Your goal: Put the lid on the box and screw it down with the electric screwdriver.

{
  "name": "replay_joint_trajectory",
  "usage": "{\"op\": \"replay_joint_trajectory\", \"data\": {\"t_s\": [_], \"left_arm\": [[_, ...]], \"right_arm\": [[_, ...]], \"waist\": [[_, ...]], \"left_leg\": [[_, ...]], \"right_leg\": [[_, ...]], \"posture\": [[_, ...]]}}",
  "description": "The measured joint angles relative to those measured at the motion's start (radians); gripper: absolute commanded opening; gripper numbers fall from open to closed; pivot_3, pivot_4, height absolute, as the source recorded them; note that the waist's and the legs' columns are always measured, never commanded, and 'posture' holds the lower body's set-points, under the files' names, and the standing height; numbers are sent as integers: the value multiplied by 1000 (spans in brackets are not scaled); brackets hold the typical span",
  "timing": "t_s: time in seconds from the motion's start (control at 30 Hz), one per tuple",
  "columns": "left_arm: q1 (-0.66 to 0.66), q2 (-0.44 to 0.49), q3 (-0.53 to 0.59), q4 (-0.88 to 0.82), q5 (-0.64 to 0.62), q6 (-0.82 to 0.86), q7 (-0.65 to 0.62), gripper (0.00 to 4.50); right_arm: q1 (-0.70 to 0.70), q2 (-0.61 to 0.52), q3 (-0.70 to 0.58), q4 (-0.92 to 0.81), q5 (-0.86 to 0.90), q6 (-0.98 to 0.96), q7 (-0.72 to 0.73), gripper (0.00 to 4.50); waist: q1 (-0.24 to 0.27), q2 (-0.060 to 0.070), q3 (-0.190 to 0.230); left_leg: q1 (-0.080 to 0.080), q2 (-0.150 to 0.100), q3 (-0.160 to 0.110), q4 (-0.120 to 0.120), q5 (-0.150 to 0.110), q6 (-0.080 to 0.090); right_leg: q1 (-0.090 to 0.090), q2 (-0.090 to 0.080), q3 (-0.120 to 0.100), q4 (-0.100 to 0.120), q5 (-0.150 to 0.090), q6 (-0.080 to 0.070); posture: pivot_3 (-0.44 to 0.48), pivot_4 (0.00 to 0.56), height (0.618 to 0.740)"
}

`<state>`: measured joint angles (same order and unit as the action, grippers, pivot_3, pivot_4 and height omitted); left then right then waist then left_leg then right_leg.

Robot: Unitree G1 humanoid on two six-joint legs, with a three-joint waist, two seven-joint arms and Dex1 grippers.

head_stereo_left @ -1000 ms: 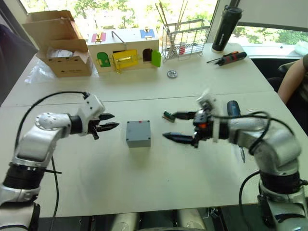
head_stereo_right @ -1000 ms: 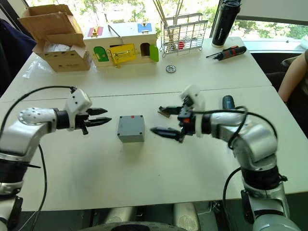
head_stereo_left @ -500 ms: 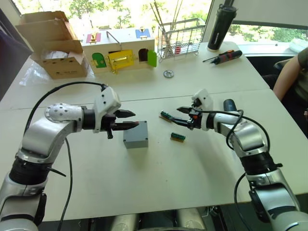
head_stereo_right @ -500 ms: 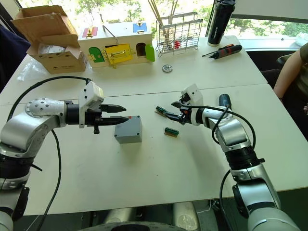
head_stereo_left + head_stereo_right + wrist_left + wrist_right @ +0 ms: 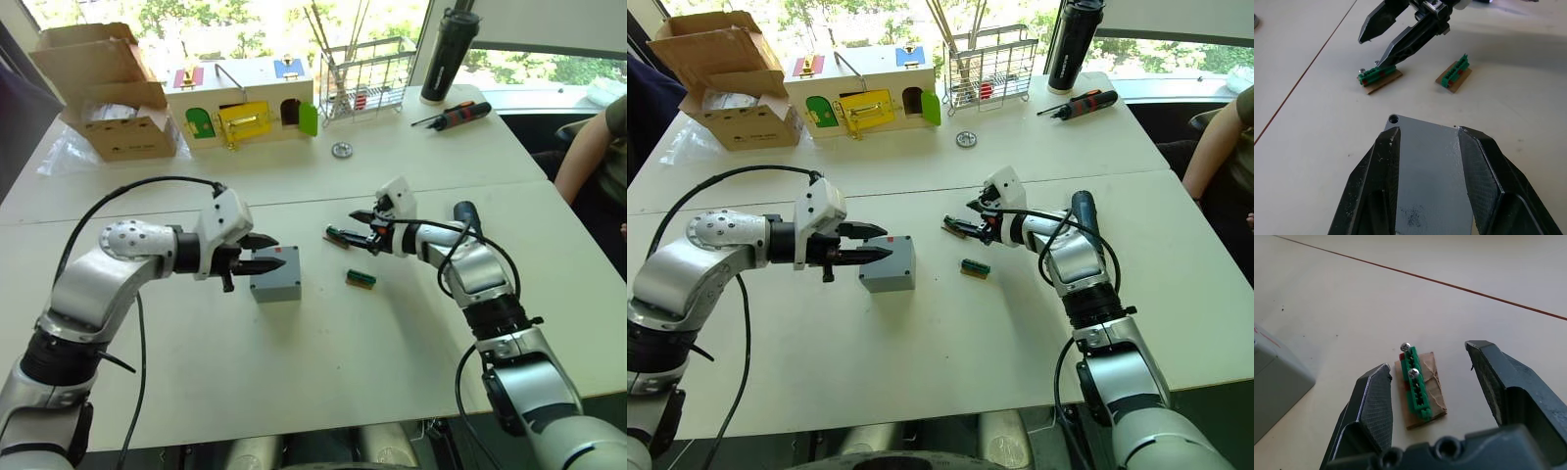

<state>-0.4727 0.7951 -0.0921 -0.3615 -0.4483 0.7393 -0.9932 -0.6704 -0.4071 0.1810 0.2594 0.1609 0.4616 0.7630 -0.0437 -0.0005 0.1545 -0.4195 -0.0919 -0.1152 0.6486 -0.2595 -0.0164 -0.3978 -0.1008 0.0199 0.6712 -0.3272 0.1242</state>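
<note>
Lid seems already on the small grey plastic box (image 5: 276,273), frame centre; you're hovering open left fingers (image 5: 1425,161) over it, open right fingers (image 5: 1440,396) straddling green screw strip (image 5: 1414,387). Screwing left.

Daylight is pouring in through the windows (image 5: 245,15) behind the far edge of the white table (image 5: 950,323), and the greenery outside is burning out almost to white. The tabletop is glowing evenly, with only soft, faint shadows lying under the arms and beside the grey box (image 5: 275,275). The black bottle (image 5: 447,54) is standing as a dark silhouette against the glass. In the wrist views, the near fingers (image 5: 1376,191) are looming large and slightly soft, while the green terminal block (image 5: 1415,387) is staying crisp. Straight table edges are bowing a little toward the corners.
</note>
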Motion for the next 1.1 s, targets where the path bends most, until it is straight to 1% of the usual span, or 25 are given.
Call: {"op": "replay_joint_trajectory", "data": {"t_s": [0.23,0.33,0.47,0.9,0.93,1.0,1.03,1.1], "left_arm": [[7,8,0,-7,-1,0,0,1874],[7,8,0,-6,0,-1,1,1874],[7,8,0,-4,0,-2,2,1874],[6,8,0,7,3,-5,10,1874],[6,8,0,7,3,-6,11,1874],[6,8,0,7,3,-7,11,1874],[6,8,0,8,3,-8,11,1874],[6,8,0,10,3,-8,11,1874]], "right_arm": [[1,16,0,3,-8,0,-3,2788],[3,17,0,3,-13,0,-4,1905],[3,18,0,3,-20,1,-2,40],[6,17,6,3,-37,-12,-1,40],[6,17,6,3,-37,-12,-2,273],[6,17,5,3,-39,-13,-9,917],[6,17,4,3,-39,-13,-12,1340],[6,17,-1,2,-38,-8,-18,1340]], "waist": [[0,0,0],[0,0,0],[0,0,0],[0,0,0],[0,0,0],[0,0,0],[0,0,0],[0,0,0]], "left_leg": [[0,0,0,0,0,0],[0,0,0,0,0,0],[0,0,0,0,0,0],[0,0,0,0,0,0],[0,0,0,0,0,0],[0,0,0,0,0,0],[0,0,0,0,0,0],[0,0,0,0,0,0]], "right_leg": [[0,0,0,0,0,0],[0,0,0,0,0,0],[0,0,0,0,0,0],[0,0,0,0,0,0],[0,0,0,0,0,0],[0,0,0,0,0,0],[0,0,0,0,0,0],[0,0,0,0,0,0]], "posture": [[0,150,740],[0,150,740],[0,150,740],[0,150,740],[0,150,740],[0,150,740],[0,150,740],[0,150,740]]}}
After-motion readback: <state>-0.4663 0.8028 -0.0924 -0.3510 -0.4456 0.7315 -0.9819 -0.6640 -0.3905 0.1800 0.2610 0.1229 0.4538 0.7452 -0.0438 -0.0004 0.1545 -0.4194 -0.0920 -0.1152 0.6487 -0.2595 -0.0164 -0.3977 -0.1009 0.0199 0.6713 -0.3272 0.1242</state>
